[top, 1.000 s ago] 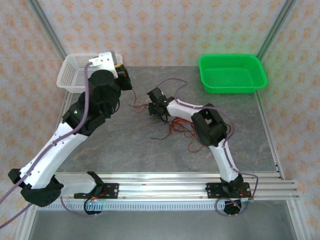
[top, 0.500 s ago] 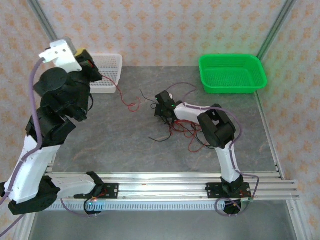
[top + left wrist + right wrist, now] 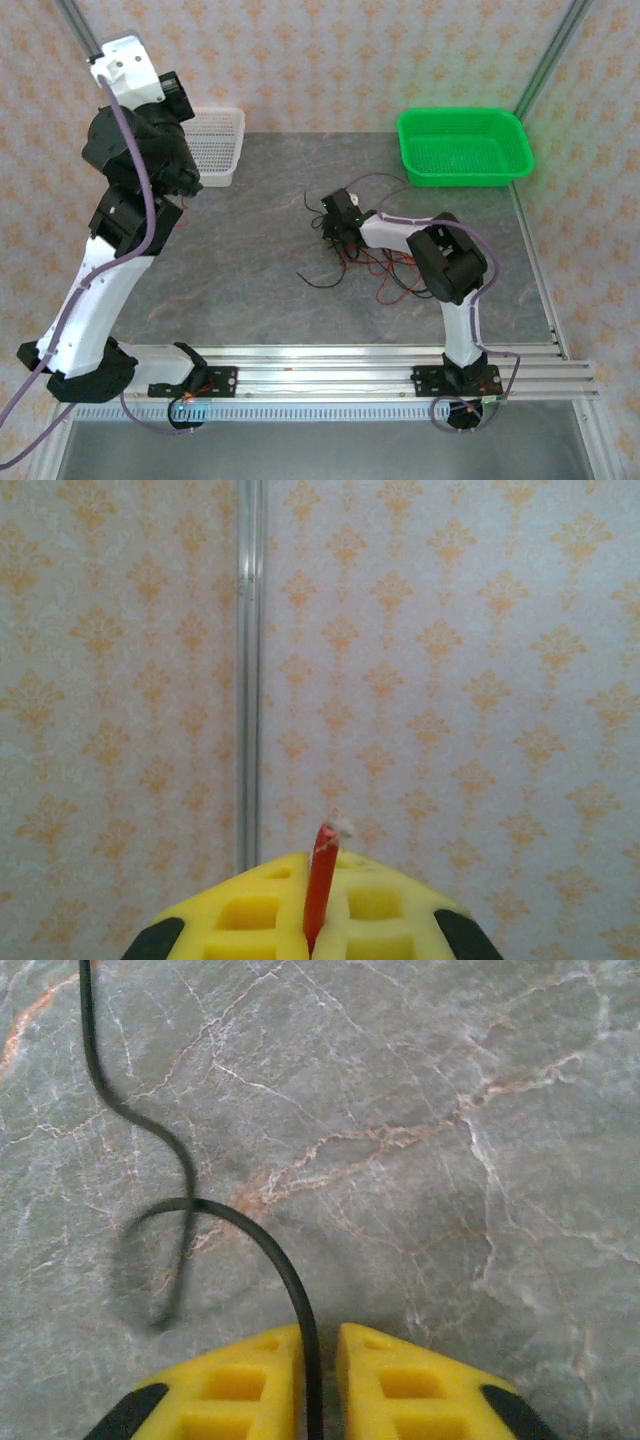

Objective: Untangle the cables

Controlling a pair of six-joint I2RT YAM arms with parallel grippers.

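The left claw [image 3: 323,895] is raised high off the table [image 3: 240,270]. Its yellow fingers [image 3: 250,915] are pressed together on a thin red wire [image 3: 322,855], whose frayed end pokes up just past the fingertips. Straight ahead of this claw are a patterned wall [image 3: 480,680] and an upright metal post [image 3: 249,670]. In the top view the left claw [image 3: 176,93] hangs at the far left corner, with the white basket [image 3: 218,140] below it and just to its right. The right claw [image 3: 318,1345] is low over the table, its fingers [image 3: 400,1390] slightly open and opening, with a black wire [image 3: 240,1222] loose between them. That wire runs out from between the tips, ahead and to the left, and curls into a loop on the marbled surface. Seen from above, the right claw [image 3: 336,214] sits at the far left edge of the cables [image 3: 368,262]. This loose snarl of red and black strands spreads behind the claw, under and beside the right forearm, and one dark strand trails off to the near left. The green basket [image 3: 465,150] lies well apart, beyond this claw and to its right.
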